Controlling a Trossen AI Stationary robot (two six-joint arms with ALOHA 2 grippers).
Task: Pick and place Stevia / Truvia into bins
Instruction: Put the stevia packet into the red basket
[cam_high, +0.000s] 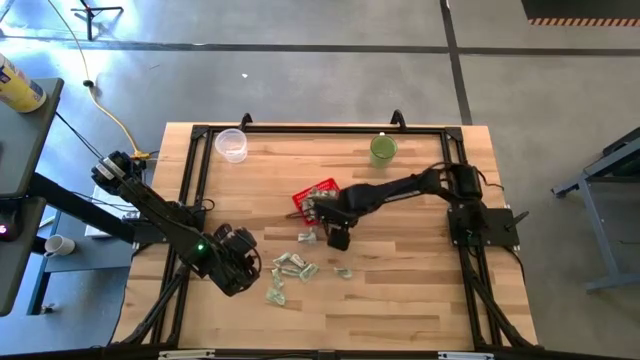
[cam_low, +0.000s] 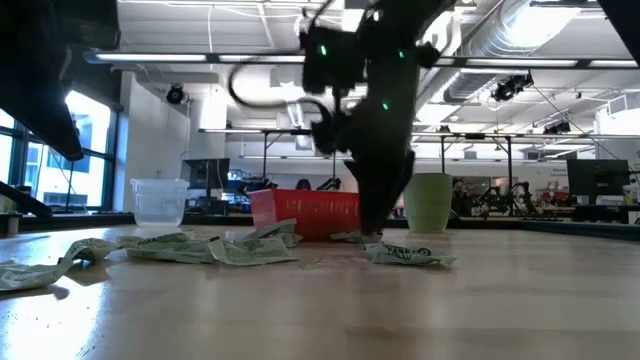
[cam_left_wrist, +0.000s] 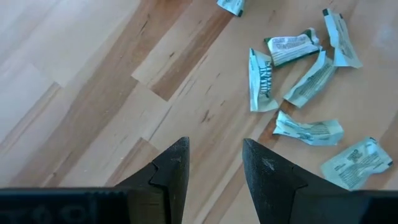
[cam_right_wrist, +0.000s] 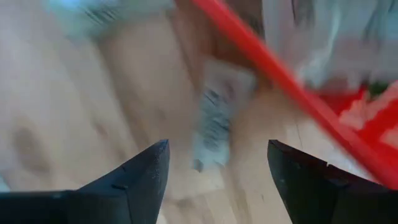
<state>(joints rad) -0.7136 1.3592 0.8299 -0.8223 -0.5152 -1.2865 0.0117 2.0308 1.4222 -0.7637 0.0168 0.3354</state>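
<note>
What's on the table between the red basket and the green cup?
Nothing but bare wood. In the high view, the stretch from the red basket to the green cup holds no sachets; only the right arm passes just below it.

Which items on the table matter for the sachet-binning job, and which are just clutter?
Job:
sachets, loose on the wood
red basket
right gripper, open, over a sachet beside the basket
left gripper, open, near the pile

Clutter:
clear cup
green cup
</note>
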